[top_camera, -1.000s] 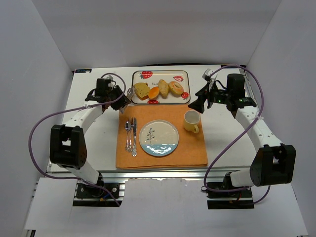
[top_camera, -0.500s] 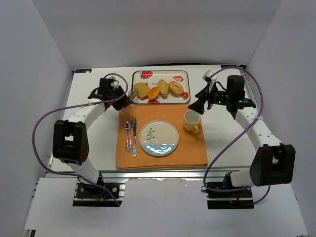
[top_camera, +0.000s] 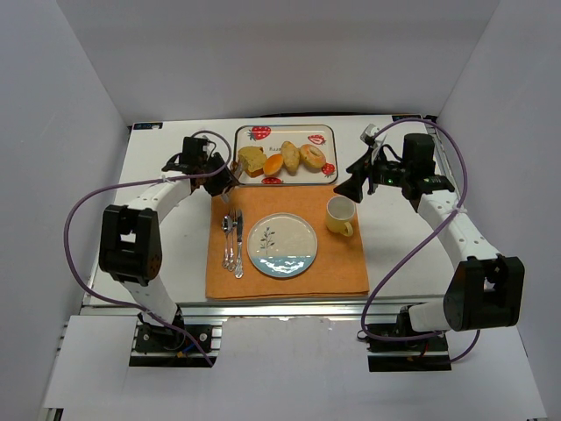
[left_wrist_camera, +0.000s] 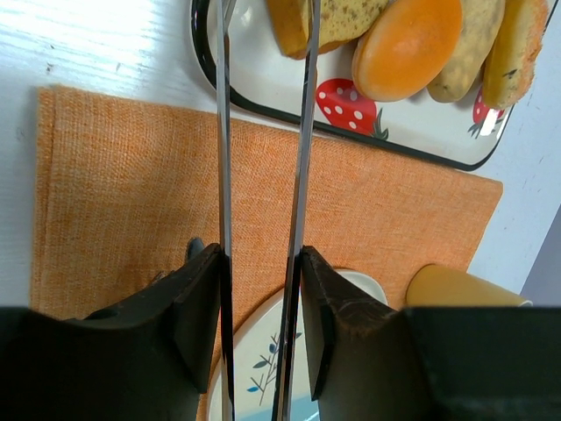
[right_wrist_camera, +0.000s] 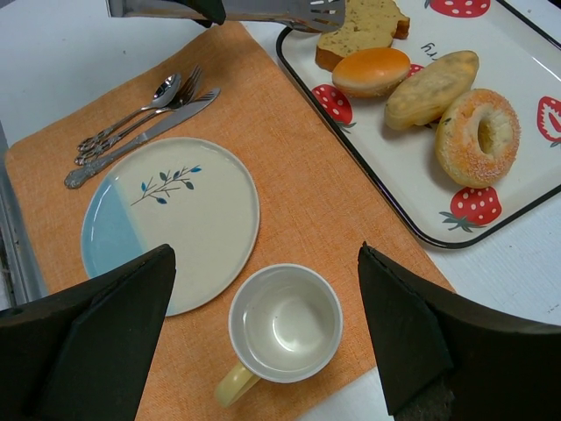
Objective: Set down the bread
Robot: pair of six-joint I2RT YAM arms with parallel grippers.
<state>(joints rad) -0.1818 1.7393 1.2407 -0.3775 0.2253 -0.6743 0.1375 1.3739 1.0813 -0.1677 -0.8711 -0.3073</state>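
Observation:
The bread lies at the left end of the strawberry tray, a thick yellow-tan slice with a brown crust. It also shows in the left wrist view and the right wrist view. My left gripper is shut on metal tongs. The tongs' tips reach the tray's left edge, right beside the bread. The blue and white plate sits empty on the orange placemat. My right gripper is open and empty above the cup.
A yellow cup stands right of the plate. A spoon, fork and knife lie left of it. An orange roll, an oval bun and a ring-shaped bun share the tray.
My left gripper has moved with the tongs down and to the right, closer to the tray's left end and the bread. The right arm has hardly moved.

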